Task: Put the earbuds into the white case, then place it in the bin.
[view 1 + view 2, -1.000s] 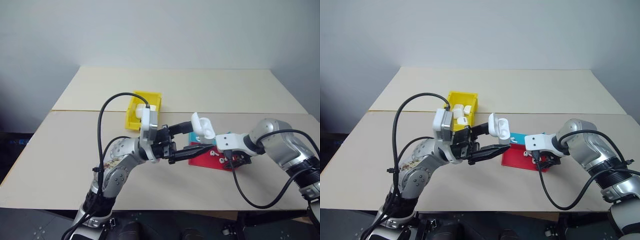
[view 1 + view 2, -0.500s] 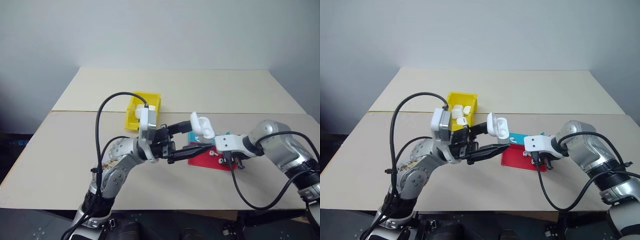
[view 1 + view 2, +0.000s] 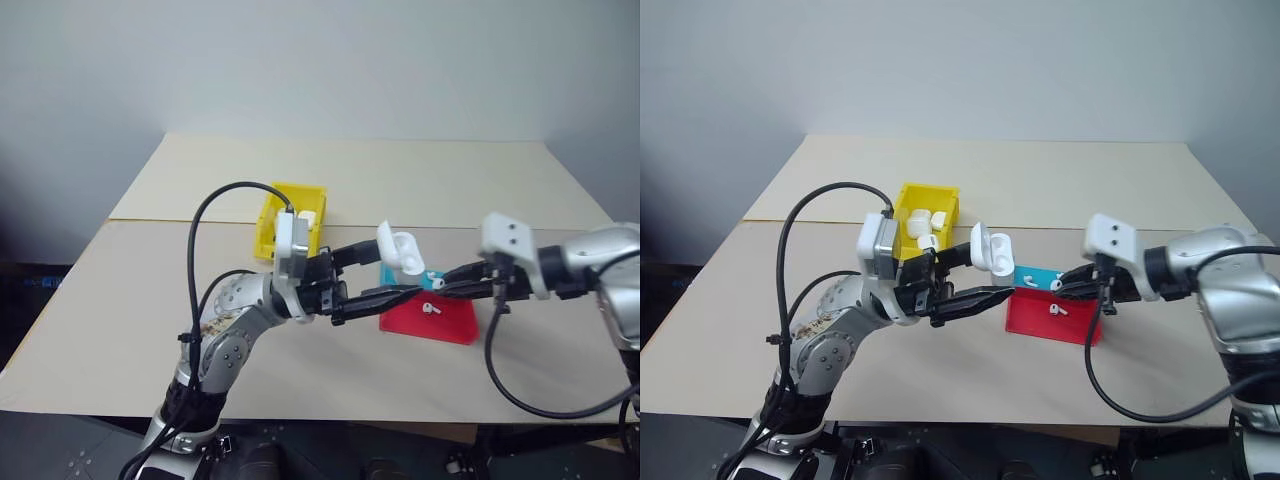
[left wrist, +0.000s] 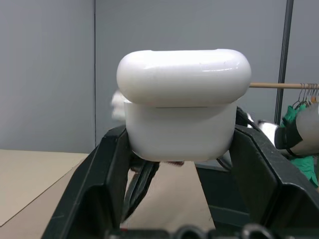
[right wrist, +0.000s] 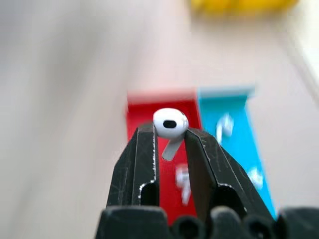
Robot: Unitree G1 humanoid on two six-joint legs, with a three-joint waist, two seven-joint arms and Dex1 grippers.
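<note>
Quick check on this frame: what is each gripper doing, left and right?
Left gripper: closed on the white case, its lid flipped open.
Right gripper: closed on one earbud, raised above the red tray.

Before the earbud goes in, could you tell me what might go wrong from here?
The right gripper pinches the earbud only at its very fingertips, so it could slip and drop onto the red tray below. The case sits high in the left gripper, held only by its lower half, so a push from the earbud might tilt or dislodge it. Its lid leaves a small target.
</note>
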